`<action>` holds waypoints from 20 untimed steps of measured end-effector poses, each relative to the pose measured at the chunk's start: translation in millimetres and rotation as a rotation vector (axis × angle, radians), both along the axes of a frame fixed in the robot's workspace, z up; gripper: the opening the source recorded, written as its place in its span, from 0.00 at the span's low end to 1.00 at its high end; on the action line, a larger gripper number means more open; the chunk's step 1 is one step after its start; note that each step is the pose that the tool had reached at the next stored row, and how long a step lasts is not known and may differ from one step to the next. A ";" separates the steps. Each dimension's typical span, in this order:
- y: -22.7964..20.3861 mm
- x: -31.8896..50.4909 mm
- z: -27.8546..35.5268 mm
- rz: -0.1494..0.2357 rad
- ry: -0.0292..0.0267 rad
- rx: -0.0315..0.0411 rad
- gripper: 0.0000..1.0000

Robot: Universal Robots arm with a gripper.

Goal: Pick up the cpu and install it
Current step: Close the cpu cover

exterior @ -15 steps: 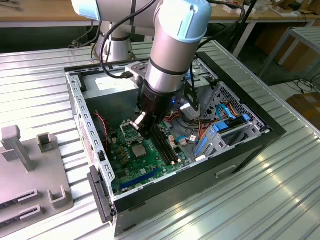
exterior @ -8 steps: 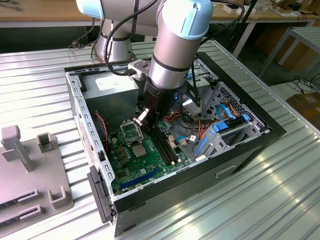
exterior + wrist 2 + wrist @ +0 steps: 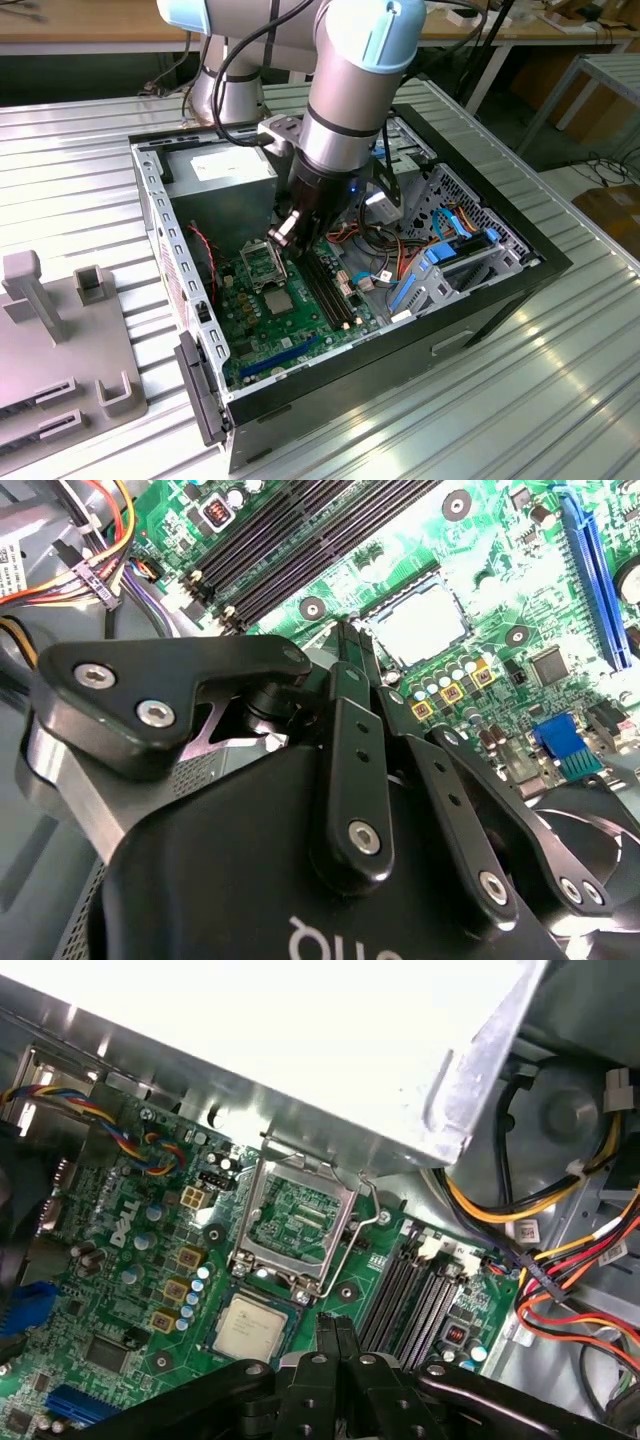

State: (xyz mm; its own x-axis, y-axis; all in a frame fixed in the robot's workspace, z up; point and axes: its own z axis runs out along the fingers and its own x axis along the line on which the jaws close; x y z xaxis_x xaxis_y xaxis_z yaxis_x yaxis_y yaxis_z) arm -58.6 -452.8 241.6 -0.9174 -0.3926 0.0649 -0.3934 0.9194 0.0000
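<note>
Ribbed metal workbench carrying an open computer case, its green motherboard facing up; the arm reaches down into the case. All positions below are given relative to the memory slots, the long black parallel rails on the board.

(a) The cpu, a small square chip with a silver-grey top, lies flat just beside the memory slots. In both wrist views it sits inside its socket recess, level with the board as far as can be judged.

(b) The socket's hinged metal frame stands tipped up and open on the far side of the cpu from the wrist, a little farther from the memory slots' near ends, and covers no part of the chip.

(c) The gripper hangs above the board between the cpu and the memory slots, apart from both. Its two fingers are pressed together with nothing between them, which is also clear in the second wrist view.

(d) Progress, judged from this layout: the chip appears picked and placed, since it rests in the socket and the gripper is empty. The frame is not yet folded down over it, so the installation looks unfinished.
</note>
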 end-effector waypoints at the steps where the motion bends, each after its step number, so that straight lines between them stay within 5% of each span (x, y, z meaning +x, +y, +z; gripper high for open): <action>1: 0.0 0.0 0.0 0.000 0.0000 -0.0001 0.11; 14: 0.1 0.2 0.0 0.001 0.0000 0.0000 0.11; 19: 0.5 4.6 -0.5 0.085 0.0004 0.0053 0.11; 20: 3.6 7.0 -0.7 0.088 0.0005 0.0054 0.11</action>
